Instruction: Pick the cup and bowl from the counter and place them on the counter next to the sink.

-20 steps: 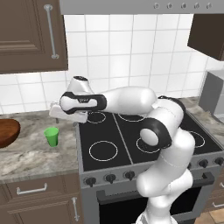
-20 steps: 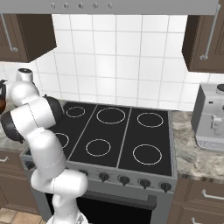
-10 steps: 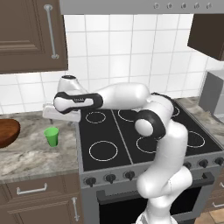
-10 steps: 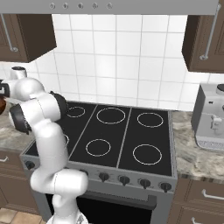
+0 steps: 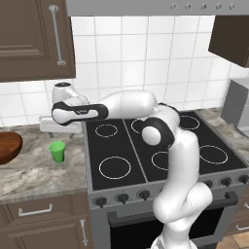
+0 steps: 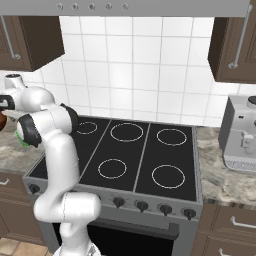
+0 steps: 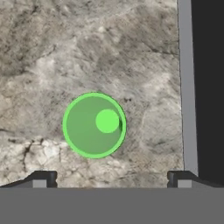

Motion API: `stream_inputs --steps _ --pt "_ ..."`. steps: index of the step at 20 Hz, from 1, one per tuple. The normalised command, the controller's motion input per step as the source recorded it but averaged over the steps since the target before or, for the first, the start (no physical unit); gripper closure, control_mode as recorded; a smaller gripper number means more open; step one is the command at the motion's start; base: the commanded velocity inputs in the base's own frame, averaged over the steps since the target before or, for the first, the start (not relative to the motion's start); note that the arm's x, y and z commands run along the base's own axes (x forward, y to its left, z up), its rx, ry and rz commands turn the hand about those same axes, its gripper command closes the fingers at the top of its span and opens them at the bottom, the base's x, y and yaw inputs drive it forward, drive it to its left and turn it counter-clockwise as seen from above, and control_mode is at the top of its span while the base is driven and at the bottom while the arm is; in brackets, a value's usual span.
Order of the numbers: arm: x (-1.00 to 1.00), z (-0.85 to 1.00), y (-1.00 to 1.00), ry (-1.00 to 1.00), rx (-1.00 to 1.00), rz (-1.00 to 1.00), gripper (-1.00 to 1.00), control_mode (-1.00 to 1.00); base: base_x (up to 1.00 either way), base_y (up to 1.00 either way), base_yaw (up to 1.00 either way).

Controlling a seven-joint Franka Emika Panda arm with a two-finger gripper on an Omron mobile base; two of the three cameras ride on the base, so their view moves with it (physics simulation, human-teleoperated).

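Open gripper (image 7: 112,177) held above the green cup (image 7: 94,125) on the counter (image 7: 65,52).

In the hand view the cup is seen straight down its mouth, upright, ahead of the fingertips (image 7: 43,178) and nearer the left one; the two tips are spread to their widest and nothing is gripped between them. The metal edge of the black stovetop (image 7: 210,87) is seen past the right fingertip. In the left base view the cup (image 5: 57,151) is seen standing below the hand (image 5: 61,124), apart from it, and the dark wooden bowl (image 5: 8,147) is set well out to the hand's left, at the frame edge. In the right base view a green sliver behind the arm is probably the cup.
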Motion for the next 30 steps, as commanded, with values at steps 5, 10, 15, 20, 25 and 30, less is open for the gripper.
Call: stream_inputs --steps 5,10,15,20,25,30 --pt "0.18 -0.2 0.0 0.0 0.0 0.0 -1.0 -1.0 0.0 0.0 0.0" --pt "0.27 -0.21 0.0 0.01 0.0 0.0 -1.0 -1.0 0.0 0.0 0.0" --pt "0.18 -0.17 0.0 0.02 0.0 0.0 -1.0 -1.0 0.0 0.0 0.0" --pt "0.0 -0.07 0.0 0.04 0.0 0.0 -1.0 -1.0 0.0 0.0 0.0" --pt "-0.02 -0.02 0.0 0.02 0.0 0.0 -1.0 -1.0 0.0 0.0 0.0" --pt "0.0 -0.2 0.0 0.0 0.0 0.0 -1.0 -1.0 0.0 0.0 0.0"
